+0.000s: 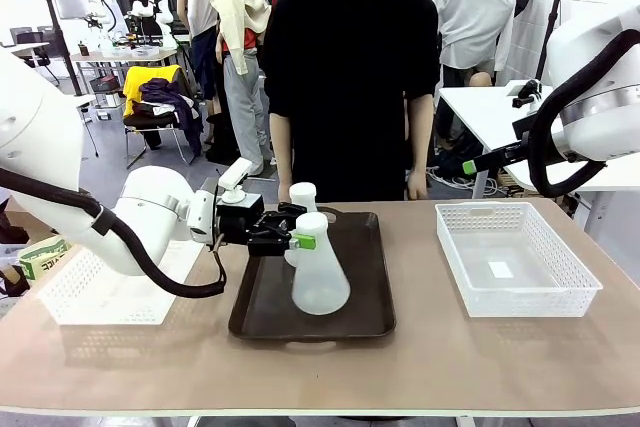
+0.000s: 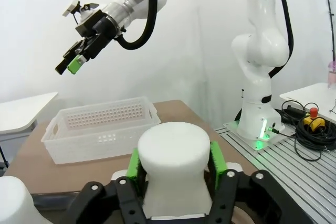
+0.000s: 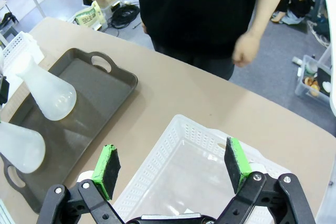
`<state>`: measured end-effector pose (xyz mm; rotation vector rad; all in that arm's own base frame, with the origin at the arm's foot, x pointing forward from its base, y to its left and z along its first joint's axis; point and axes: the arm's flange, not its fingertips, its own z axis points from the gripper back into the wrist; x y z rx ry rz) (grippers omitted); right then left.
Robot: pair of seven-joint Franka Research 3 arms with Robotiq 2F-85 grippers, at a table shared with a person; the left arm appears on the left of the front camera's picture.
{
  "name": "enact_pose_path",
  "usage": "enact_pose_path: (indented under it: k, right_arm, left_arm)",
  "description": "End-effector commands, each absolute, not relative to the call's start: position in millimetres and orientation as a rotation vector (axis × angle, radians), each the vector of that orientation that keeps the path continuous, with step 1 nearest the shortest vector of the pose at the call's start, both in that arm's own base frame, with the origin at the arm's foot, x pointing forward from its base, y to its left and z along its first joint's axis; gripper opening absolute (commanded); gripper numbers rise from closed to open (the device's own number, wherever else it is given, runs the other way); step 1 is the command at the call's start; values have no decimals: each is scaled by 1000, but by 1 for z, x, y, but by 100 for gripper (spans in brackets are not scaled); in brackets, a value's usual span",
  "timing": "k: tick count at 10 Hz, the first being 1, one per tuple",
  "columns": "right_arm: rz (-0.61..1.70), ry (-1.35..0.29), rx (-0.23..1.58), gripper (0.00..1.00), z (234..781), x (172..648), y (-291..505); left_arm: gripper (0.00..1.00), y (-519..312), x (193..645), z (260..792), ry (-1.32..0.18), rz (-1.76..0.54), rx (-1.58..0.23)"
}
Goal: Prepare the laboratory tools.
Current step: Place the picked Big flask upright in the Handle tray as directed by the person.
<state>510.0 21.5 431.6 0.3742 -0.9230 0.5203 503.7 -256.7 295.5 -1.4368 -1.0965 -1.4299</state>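
Your left pincer [image 1: 300, 241] clamps the neck of the near flask [image 1: 320, 279], which stands on the brown tray [image 1: 370, 287] on the worktop [image 1: 420, 357]. The second flask [image 1: 303, 197] stands just behind it. Your right pincer [image 3: 173, 167] hangs wide above the white basket [image 3: 181, 129].

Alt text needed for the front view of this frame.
The left gripper is shut on the neck of a translucent frosted-white conical flask standing on a dark brown rectangular tray, with a second frosted flask behind. A white mesh basket sits right; a person in black stands opposite.
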Motion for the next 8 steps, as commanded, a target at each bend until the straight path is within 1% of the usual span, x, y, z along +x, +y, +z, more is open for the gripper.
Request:
enact_pose_path:
  k: [1,2,3,8]
  right_arm:
    - [524,-916,368,100,432,510,20]
    - [524,-916,368,100,432,510,20]
    - [524,-916,368,100,432,510,20]
    - [524,-916,368,100,432,510,20]
  left_arm:
    - [100,-256,506,298,-1059,-1426,-1438]
    - [100,-254,505,300,-1051,-1427,-1435]
    - [100,-252,502,301,-994,-1444,-1428]
    - [100,-244,504,305,-925,-1470,-1383]
